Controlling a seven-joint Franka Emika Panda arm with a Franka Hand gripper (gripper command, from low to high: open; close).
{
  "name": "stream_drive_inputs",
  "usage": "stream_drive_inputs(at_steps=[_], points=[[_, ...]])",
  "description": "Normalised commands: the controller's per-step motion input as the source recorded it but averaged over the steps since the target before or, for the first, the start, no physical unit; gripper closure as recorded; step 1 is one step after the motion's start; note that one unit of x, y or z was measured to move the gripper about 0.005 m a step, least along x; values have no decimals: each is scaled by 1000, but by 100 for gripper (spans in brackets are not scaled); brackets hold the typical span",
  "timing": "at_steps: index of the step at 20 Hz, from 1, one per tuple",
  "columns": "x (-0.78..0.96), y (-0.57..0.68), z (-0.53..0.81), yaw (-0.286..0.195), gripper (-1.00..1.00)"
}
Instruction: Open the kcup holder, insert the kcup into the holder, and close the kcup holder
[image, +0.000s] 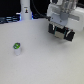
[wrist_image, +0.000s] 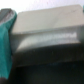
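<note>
Exterior view: blurred gripper (image: 62, 33), grasp state indiscernible, well apart from kcup (image: 17, 48).

We see only the end of the arm (image: 61, 11) in the exterior view: white, blocky housing with rounded edges, grey shading between segments. Below it sits the gripper (image: 62, 34), a dark black body with pale patches on its face, boxy outline, blurred. We make out short dark fingers (image: 56, 32) at its lower edge; detail too soft for screws or markings. A dark cable runs down to the housing's side. Wrist view is blurred; we can't pick out any robot part there.
</note>
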Motion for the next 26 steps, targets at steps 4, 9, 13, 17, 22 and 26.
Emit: stream_drive_inputs(at_steps=[4,9,13,17,22,26], points=[[894,-343,190,-101,100],[886,-353,205,-101,100],[679,-199,183,-86,-100],[157,-79,97,-48,-100],[158,-144,188,-63,-100],[76,-412,354,-152,-100]])
